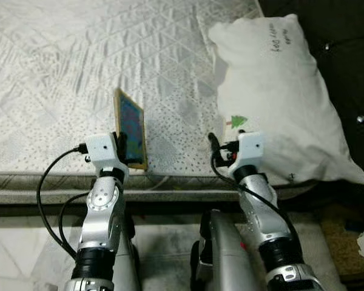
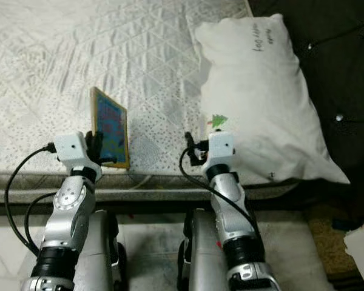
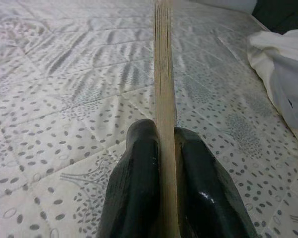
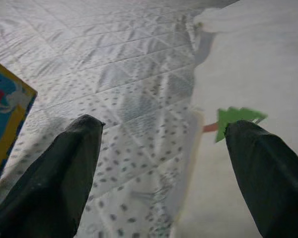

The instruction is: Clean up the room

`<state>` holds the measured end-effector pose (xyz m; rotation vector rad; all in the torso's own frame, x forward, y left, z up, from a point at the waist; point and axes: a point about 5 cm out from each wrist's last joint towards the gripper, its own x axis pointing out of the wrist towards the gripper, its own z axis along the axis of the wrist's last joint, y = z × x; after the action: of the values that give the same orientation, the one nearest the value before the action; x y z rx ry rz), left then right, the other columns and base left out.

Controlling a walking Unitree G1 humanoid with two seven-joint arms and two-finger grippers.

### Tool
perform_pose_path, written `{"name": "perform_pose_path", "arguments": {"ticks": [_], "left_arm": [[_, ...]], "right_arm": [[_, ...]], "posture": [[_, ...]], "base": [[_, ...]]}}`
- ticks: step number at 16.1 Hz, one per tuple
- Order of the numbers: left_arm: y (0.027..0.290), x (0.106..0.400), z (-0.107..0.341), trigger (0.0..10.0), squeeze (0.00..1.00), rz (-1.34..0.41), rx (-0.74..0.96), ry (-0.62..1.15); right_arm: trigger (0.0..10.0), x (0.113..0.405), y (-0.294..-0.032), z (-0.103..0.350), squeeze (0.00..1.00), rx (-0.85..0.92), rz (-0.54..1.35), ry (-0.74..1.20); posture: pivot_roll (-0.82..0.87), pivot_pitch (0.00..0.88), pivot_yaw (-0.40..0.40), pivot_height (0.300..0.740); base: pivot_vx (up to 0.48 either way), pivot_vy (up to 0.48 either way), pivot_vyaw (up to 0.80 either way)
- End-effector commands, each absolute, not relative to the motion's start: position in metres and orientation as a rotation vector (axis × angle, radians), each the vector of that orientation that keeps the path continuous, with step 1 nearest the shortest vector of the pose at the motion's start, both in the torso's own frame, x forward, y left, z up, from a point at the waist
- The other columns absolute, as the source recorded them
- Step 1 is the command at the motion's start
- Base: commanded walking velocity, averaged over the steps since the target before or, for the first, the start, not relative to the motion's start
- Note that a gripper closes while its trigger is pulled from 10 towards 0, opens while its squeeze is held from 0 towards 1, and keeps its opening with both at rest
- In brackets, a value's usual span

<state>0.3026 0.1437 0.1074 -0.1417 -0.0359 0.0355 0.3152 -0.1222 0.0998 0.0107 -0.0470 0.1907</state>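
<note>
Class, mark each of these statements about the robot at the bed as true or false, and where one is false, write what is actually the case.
1. The left gripper is shut on the book. True.
2. The book lies flat on the mattress. False: it is held up on edge.
3. The right gripper is open. True.
4. The right gripper holds the pillow. False: its fingers are spread near the pillow's edge and grip nothing.
5. The pillow lies to the robot's left of the book. False: it lies to the right.
</note>
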Motion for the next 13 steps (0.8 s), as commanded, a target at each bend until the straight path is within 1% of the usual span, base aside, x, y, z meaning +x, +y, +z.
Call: {"name": "perform_pose_path", "arguments": {"ticks": [1, 3, 4, 9, 11, 13], "left_arm": [[0.141, 0.303, 0.106, 10.0, 0.0, 0.028, -0.151, -0.034], [0.14, 0.311, 0.115, 10.0, 0.0, 0.039, -0.184, -0.062], [0.141, 0.311, 0.116, 10.0, 0.0, 0.044, -0.188, -0.064], [0.145, 0.315, 0.121, 10.0, 0.0, 0.039, -0.181, -0.103], [0.145, 0.315, 0.121, 10.0, 0.0, 0.038, -0.191, -0.108], [0.145, 0.315, 0.121, 10.0, 0.0, 0.036, -0.188, -0.109]], "right_arm": [[10.0, 0.313, -0.126, 0.097, 0.0, 0.01, 0.181, -0.037], [10.0, 0.313, -0.126, 0.098, 0.0, 0.013, 0.182, -0.042], [10.0, 0.313, -0.126, 0.098, 0.0, 0.014, 0.182, -0.043], [10.0, 0.314, -0.127, 0.098, 0.0, 0.011, 0.179, -0.041], [10.0, 0.314, -0.127, 0.098, 0.0, 0.009, 0.18, -0.04], [10.0, 0.314, -0.127, 0.098, 0.0, 0.007, 0.18, -0.04]], "posture": [[-0.04, 0.227, -0.055, 0.56], [-0.04, 0.227, -0.055, 0.533], [-0.04, 0.227, -0.055, 0.529], [-0.04, 0.226, -0.057, 0.529], [-0.04, 0.22, -0.057, 0.529], [-0.04, 0.218, -0.057, 0.529]], "base": [[0.0, 0.0, 0.0], [0.0, 0.0, 0.0], [0.0, 0.0, 0.0], [0.0, 0.0, 0.0], [0.379, 0.0, 0.0], [0.386, 0.247, 0.0]]}}
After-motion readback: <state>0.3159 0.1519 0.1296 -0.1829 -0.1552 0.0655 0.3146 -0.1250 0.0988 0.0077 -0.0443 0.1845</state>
